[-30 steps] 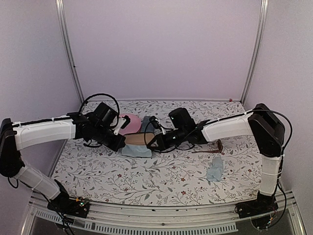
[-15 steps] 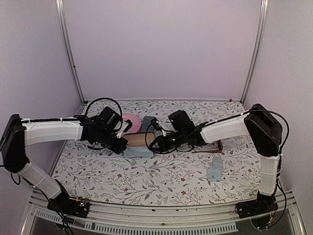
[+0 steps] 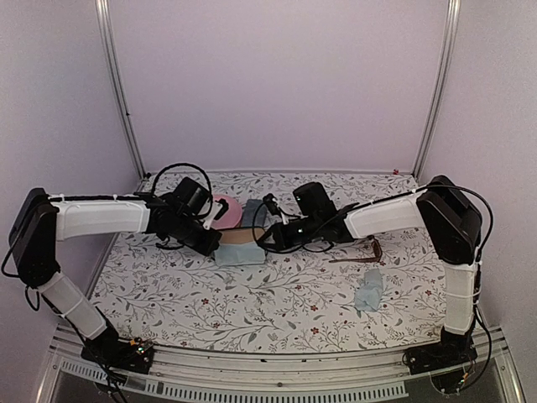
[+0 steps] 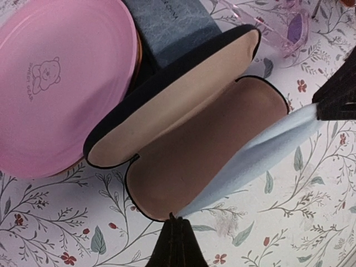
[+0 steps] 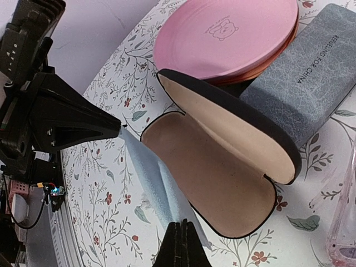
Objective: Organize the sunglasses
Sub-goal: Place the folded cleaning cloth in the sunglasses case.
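Broadly, the flowered table [image 3: 277, 311] carries everything, with both arms stretched in over its middle. A pink plate [image 4: 61, 78] sits beyond the left gripper [image 4: 177, 236], up and to the left in that wrist's view. Its edge is touching the raised lid of the black case [image 4: 211, 139]. The grey case [image 5: 306, 67] lies behind that lid and beside the plate, on the far side from the right gripper [image 5: 181, 239].

The black case lies open just ahead of both grippers, tan lining up and nothing inside it. A light blue cloth [image 4: 250, 161] is pulled taut between the two grippers and runs along the near rim of the case's lower shell. The left gripper is closed on one corner of it, and the right gripper is pinched shut on the opposite end.

The pink pair [image 4: 295, 28] lies on the table past the case's far end from the left gripper, just beside the right gripper. The brown pair [image 3: 374, 248] lies behind the right gripper under that forearm, well apart from the case. A spare cloth [image 3: 369, 290] sits crumpled near it, closer to the arm's base.
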Available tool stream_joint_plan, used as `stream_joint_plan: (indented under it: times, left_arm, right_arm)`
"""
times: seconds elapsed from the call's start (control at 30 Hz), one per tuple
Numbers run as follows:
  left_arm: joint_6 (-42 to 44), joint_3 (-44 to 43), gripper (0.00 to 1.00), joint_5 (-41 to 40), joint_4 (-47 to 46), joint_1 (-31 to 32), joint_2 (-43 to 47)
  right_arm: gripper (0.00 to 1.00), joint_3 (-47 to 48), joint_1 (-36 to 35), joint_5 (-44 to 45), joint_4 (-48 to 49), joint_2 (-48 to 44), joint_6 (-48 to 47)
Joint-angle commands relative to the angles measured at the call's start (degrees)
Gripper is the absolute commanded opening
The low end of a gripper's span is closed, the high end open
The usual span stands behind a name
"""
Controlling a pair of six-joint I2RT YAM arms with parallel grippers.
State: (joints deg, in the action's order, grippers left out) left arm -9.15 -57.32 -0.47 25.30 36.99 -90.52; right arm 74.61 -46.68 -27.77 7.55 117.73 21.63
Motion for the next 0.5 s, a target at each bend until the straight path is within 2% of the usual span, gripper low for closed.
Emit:
stream_joint_plan:
  times: [0.0, 0.47]
  left_arm:
    - [1.3, -2.0, 0.0, 0.3, -1.3, -1.4, -1.6]
    - [2.9, -5.1, 0.0, 0.8, -2.2, -3.9, -5.5]
  right_arm:
    - [0.0, 2.5, 0.7, -0.4, 0.4, 2.2, -0.8]
    - [0.0, 5.7, 1.4, 0.2, -1.0, 4.9, -1.5]
